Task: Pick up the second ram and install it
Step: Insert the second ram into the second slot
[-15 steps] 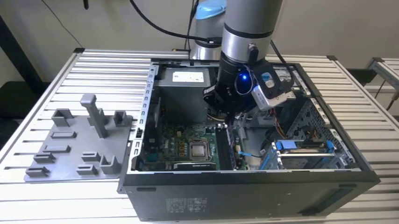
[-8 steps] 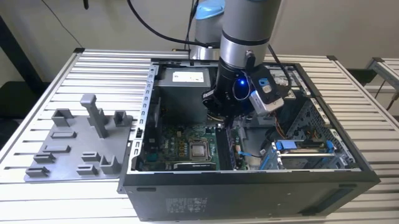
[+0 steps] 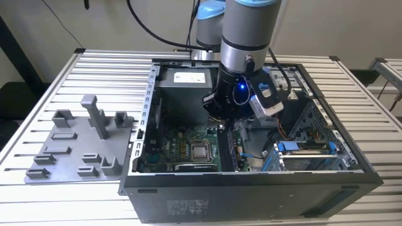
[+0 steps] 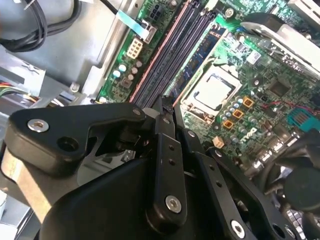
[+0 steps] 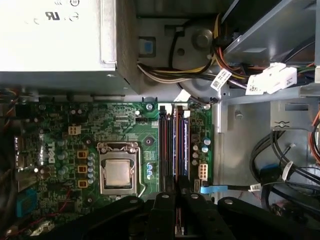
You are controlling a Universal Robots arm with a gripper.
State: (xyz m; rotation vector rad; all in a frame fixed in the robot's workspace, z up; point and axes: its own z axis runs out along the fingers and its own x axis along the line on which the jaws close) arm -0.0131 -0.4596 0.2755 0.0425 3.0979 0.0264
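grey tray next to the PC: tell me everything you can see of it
The grey tray looks like one piece of matte grey plastic: a flat base carrying one tall upright post, a few shorter posts and several low blocks and slotted holders. It lies flat on the slatted metal table, at the exterior view's left of the open computer case. Its near corner comes right up to the case; contact cannot be told. Its holders look bare.

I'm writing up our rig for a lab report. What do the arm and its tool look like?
The arm is a thick silver-grey tube with a pale blue joint cap and black cables trailing behind it. At its wrist sit a glowing blue light and a silver-and-black camera module. The tool is matte black, built of flat linkage bars joined by silver screws and pins.
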